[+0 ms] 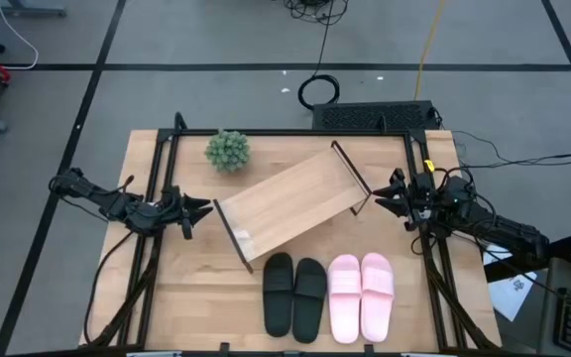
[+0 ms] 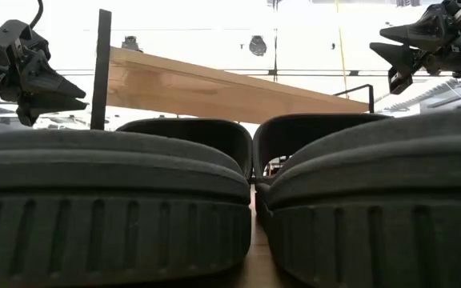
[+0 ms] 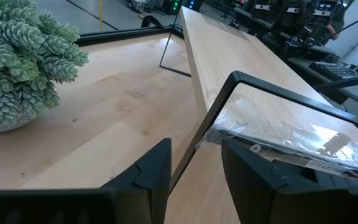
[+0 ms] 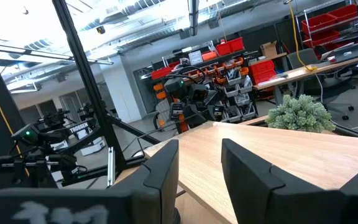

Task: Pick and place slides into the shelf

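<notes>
The shelf (image 1: 290, 203), a light-wood board with black wire end frames, stands slantwise in the middle of the table. A black pair of slides (image 1: 293, 295) and a pale pink pair (image 1: 361, 295) lie side by side near the front edge, soles down. The black heels (image 2: 110, 200) fill the low view. My left gripper (image 1: 206, 208) is open at the shelf's left end, and the end frame's wire (image 3: 216, 106) stands just beyond its fingertips (image 3: 194, 155). My right gripper (image 1: 377, 195) is open at the right end frame (image 4: 82, 81), higher than the board.
A small potted plant (image 1: 227, 150) stands at the far left of the table, behind the shelf. Black rails (image 1: 152, 198) run along the table's left and right sides. Bare wood lies between the shelf and the slides.
</notes>
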Available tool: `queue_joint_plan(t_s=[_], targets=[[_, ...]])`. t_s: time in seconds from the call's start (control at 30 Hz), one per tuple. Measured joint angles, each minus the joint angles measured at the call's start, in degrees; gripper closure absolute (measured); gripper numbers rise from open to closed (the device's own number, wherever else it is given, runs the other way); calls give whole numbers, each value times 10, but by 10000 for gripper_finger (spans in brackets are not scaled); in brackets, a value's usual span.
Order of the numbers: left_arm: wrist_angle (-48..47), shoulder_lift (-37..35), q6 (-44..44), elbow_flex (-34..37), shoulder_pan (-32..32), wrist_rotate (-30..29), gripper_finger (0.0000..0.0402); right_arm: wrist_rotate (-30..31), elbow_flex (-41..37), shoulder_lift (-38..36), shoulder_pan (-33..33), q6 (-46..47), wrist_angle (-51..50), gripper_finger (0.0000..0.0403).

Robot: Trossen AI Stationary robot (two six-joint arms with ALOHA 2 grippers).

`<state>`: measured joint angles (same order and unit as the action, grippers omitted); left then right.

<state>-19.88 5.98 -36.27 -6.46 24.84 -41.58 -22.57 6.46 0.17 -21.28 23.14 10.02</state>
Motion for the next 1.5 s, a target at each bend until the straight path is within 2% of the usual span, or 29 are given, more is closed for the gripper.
queue_joint_plan(t_s=[0.77,0.97,1.07,1.23,1.33,1.43,1.5], targets=[[0,0,0,0,0,0,259,0,0,0,0,0,14,292],[0,0,0,0,0,0,259,0,0,0,0,122,13,292],[1,0,0,0,0,-3,259,4,0,0,0,143,26,292],[51,0,1,0,0,-76,259,72,0,0,0,150,70,292],[96,0,-6,0,-3,-113,259,145,0,0,0,146,101,292],[146,0,-31,0,-7,-126,259,224,0,1,0,129,150,292],[175,0,-7,-5,-8,-127,259,243,0,3,0,101,213,292]])
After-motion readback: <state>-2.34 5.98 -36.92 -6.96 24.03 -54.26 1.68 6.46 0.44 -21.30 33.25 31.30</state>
